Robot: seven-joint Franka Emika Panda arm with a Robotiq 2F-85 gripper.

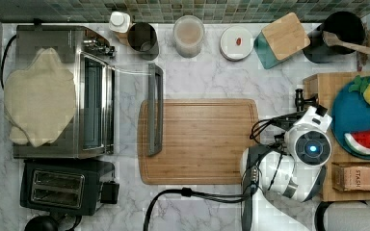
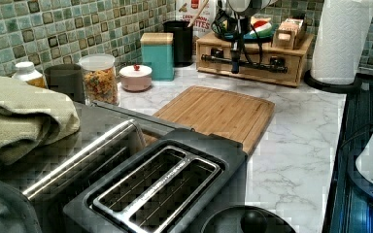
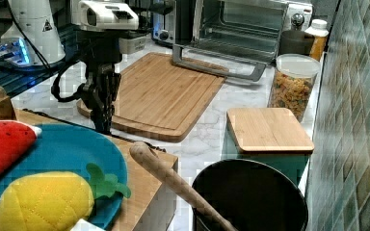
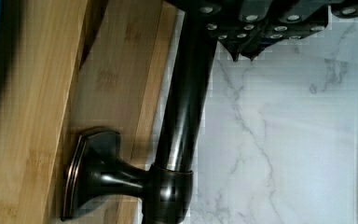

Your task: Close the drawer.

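the gripper [image 2: 235,62] sits at the dark handle [image 4: 182,116] on the drawer [image 2: 252,62] front. its fingers are nearly shut. the drawer is under the blue plate [image 1: 354,115].

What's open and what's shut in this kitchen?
Drawer: pushed in, or nearly so.
Oven door: open, lying flat.
Toaster: slots empty.
Jar: lid on.
Teal box: lid on.
Gripper: shut, beside the drawer's handle.
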